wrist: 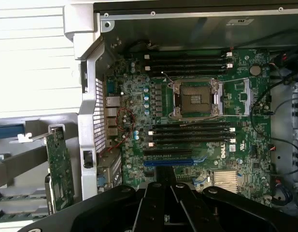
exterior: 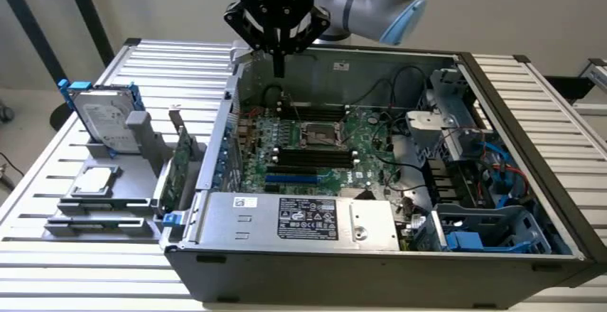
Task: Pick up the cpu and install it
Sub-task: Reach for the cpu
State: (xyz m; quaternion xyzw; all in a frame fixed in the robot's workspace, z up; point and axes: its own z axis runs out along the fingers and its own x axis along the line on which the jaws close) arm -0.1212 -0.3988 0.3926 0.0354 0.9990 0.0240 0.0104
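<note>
The cpu point(exterior: 95, 180), a small square chip with a silvery top, lies flat on the grey parts stand point(exterior: 104, 209) at the exterior view's left, outside the computer case. My gripper point(exterior: 278, 68) hangs above the rear of the open case, shut with nothing between its fingers, far from the cpu. The motherboard's open socket point(exterior: 318, 136) lies below and to the right of it. In the wrist view the black fingers point(wrist: 164, 189) are pressed together over the board, with the empty socket point(wrist: 194, 99) and its raised metal frame ahead of them.
An open computer case point(exterior: 531, 148) rests on a slatted white table point(exterior: 67, 269). A hard drive with blue rails point(exterior: 102, 120) and a green circuit card point(exterior: 173, 173) stand in the grey stand. The power supply point(exterior: 303, 219), cables and drive cage point(exterior: 455, 141) crowd the case.
</note>
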